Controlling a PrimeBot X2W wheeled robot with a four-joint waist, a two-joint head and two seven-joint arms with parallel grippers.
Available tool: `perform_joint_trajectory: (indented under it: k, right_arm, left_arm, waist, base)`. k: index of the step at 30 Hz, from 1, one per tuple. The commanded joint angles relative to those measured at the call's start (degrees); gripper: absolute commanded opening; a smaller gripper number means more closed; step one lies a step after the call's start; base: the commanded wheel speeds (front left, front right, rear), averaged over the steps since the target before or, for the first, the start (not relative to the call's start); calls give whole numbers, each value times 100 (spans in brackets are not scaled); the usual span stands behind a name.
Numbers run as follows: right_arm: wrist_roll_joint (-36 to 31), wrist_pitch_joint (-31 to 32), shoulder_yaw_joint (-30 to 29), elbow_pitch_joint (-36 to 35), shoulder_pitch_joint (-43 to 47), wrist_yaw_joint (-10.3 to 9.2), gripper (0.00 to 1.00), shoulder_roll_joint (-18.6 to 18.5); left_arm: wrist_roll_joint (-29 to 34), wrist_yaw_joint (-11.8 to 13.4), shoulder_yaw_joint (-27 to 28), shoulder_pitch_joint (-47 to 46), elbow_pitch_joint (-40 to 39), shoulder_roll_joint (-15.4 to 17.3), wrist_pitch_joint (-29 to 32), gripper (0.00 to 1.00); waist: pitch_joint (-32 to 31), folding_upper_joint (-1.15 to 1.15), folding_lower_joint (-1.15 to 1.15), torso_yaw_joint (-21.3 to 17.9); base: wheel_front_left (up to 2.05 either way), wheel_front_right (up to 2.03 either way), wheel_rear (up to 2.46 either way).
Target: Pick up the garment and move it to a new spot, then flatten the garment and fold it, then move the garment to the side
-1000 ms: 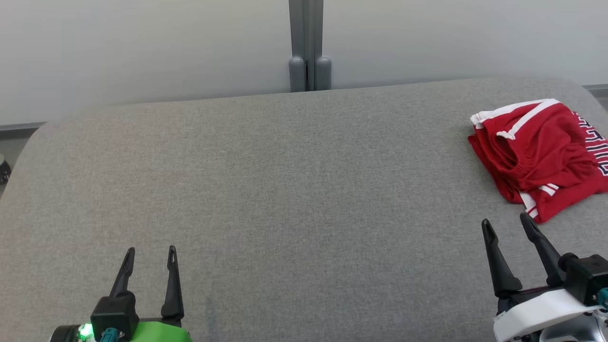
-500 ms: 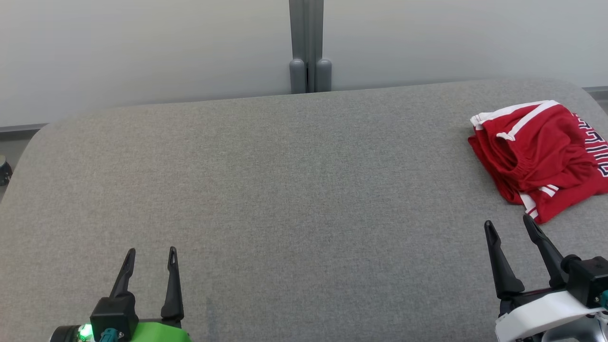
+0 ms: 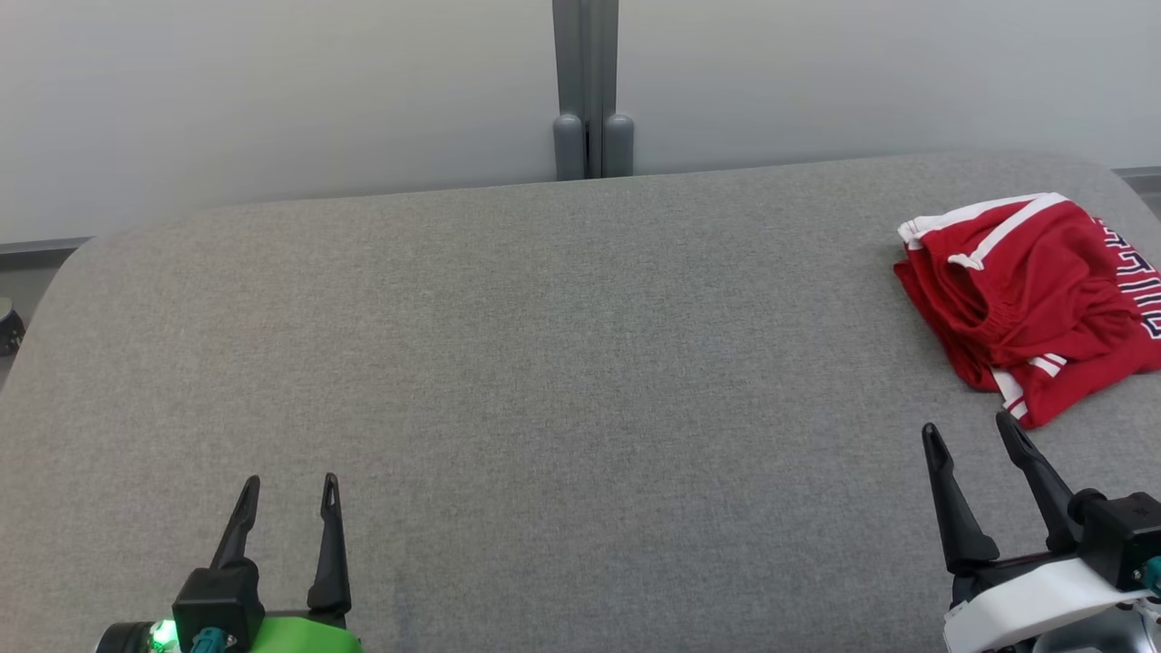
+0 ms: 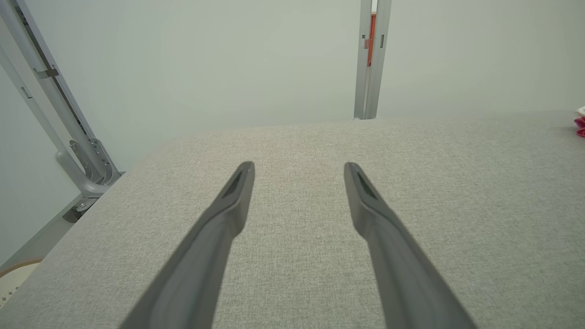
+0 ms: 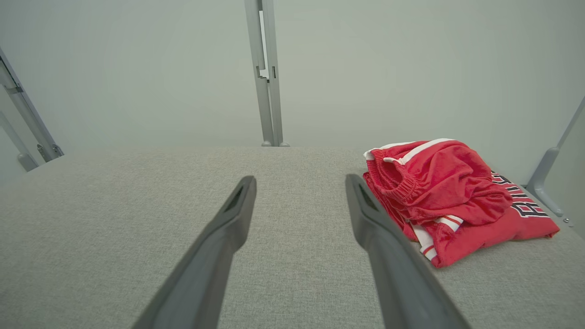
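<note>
The garment (image 3: 1029, 299) is a crumpled red piece with white stripes and dark lettering, lying in a heap at the far right of the grey table (image 3: 544, 363). In the right wrist view the garment (image 5: 450, 196) sits just right of and beyond the fingers. My right gripper (image 3: 970, 431) hovers open near the table's front right, a short way in front of the garment, holding nothing. Far from the garment, at the front left, my left gripper (image 3: 290, 482) is open and empty. The left wrist view catches a sliver of the garment (image 4: 580, 127) at its right edge.
A grey post (image 3: 590, 91) stands against the pale wall behind the table's far edge. Metal frame bars (image 4: 68, 137) rise off the table's left corner, and another bar (image 5: 548, 173) stands past the right end. Bare grey cloth spreads across the middle and left.
The head view has shifted very slightly; the right gripper sits a touch lower in it. The garment and the left gripper have not moved.
</note>
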Motion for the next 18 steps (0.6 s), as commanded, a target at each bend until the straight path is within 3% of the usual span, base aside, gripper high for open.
perform_joint_trajectory:
  k: [1,2,5,18]
  right_arm:
    - [52,-27,-2,0,45,-5,100,-16]
    - [13,0,0,2,0,1,0,-3]
    - [54,-4,27,110,10,1,0,37]
    - [1561,78,25,499,-283,0,0,51]
  left_arm:
    - [-35,33,4,29,19,49,3,100]
    - [0,18,-7,-1,10,2,0,0]
    - [-40,6,-29,11,104,-58,7,0]
    - [-1392,-309,305,-162,206,-214,307,0]
  waist:
    - [-3,0,0,6]
    - [-3,0,0,8]
    - [-3,0,0,10]
    - [-2,0,0,2]
  base:
    - [0,0,0]
    - [0,0,0]
    - [0,0,0]
    - [0,0,0]
